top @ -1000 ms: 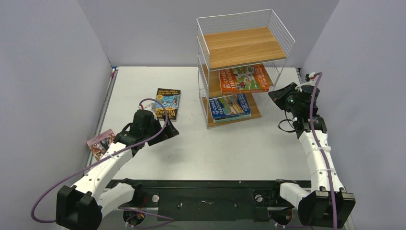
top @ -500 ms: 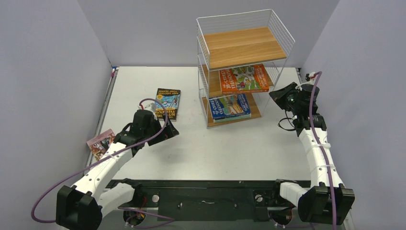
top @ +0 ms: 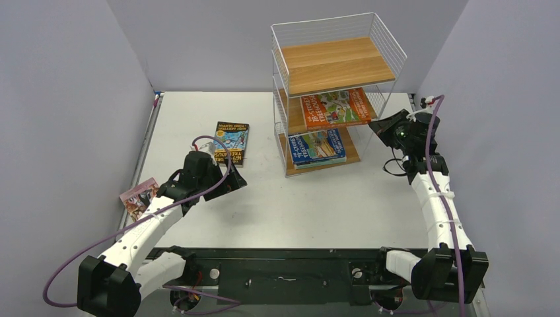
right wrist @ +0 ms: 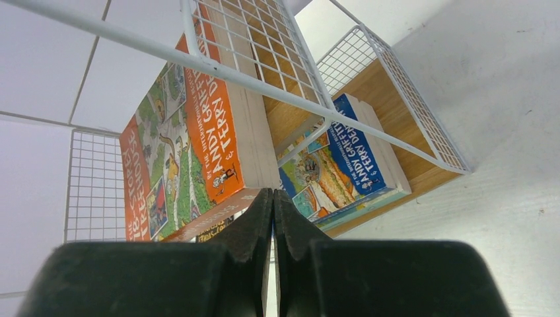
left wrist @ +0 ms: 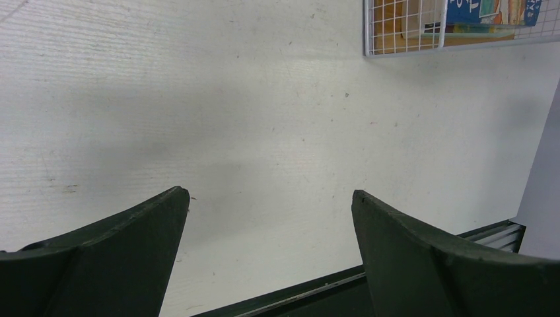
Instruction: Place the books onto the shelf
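Observation:
The shelf (top: 337, 66) stands at the back right of the table. An orange book (top: 335, 107) lies on its middle tier, jutting out toward the right. A blue book (top: 317, 146) lies on the bottom tier. A dark book (top: 232, 142) lies flat on the table, and a pink book (top: 139, 198) leans at the left wall. My right gripper (top: 375, 125) is shut with nothing in it. In the right wrist view its tips (right wrist: 273, 193) meet the near corner of the orange book (right wrist: 191, 152), with the blue book (right wrist: 343, 165) lower down. My left gripper (left wrist: 271, 195) hangs open over bare table.
White wire mesh (right wrist: 251, 72) of the shelf crosses just above my right gripper. The shelf's brown board (right wrist: 221, 210) shows under the orange book. The pale grey side walls stand close on both sides. The shelf's bottom corner (left wrist: 403, 30) shows in the left wrist view.
My right gripper has edged toward the shelf, and the orange book has shifted slightly on the middle tier. The left arm has not moved.

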Robot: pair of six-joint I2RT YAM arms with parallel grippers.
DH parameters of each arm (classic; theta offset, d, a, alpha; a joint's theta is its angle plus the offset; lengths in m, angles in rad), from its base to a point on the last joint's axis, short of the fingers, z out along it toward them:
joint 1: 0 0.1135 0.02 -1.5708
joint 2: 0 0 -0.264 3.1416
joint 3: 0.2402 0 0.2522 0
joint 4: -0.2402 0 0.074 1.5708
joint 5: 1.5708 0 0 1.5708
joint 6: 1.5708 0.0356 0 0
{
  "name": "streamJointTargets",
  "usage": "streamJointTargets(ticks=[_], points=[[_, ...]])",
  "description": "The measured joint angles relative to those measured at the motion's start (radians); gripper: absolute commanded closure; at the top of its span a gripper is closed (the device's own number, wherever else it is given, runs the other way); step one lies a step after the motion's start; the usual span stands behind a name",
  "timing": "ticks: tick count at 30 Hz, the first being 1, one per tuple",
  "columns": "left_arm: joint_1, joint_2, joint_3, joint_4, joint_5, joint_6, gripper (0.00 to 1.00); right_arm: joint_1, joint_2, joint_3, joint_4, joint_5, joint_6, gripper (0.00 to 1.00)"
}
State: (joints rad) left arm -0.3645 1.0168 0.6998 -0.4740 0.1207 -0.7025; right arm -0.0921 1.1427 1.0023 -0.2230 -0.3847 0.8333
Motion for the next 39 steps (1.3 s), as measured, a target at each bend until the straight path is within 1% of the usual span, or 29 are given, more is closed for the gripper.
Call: streamJointTargets(ticks=[17, 21, 23, 28, 31, 35, 39], points=[[0.000, 0.006, 0.000, 0.000, 0.001, 0.000, 0.07, 0.000, 0.041, 0.021, 0.054, -0.033, 0.038, 1.00], [0.000, 0.007, 0.000, 0.000, 0.001, 0.000, 0.07, 0.002, 0.039, 0.021, 0.058, -0.034, 0.043, 0.96], [0.000, 0.008, 0.000, 0.000, 0.001, 0.000, 0.07, 0.013, 0.024, 0.018, 0.054, -0.013, 0.040, 0.91], [0.000, 0.010, 0.000, 0.002, 0.001, 0.000, 0.08, 0.060, -0.082, -0.026, 0.041, 0.056, 0.037, 0.89], [0.000, 0.018, 0.000, 0.007, 0.005, 0.000, 0.08, 0.112, -0.120, -0.037, 0.042, 0.095, 0.039, 0.90], [0.000, 0.020, 0.000, 0.007, 0.008, 0.000, 0.08, 0.195, -0.100, -0.037, 0.052, 0.125, 0.046, 0.90], [0.000, 0.019, 0.000, 0.007, 0.007, 0.000, 0.07, 0.232, -0.052, -0.037, 0.064, 0.137, 0.054, 0.90]])
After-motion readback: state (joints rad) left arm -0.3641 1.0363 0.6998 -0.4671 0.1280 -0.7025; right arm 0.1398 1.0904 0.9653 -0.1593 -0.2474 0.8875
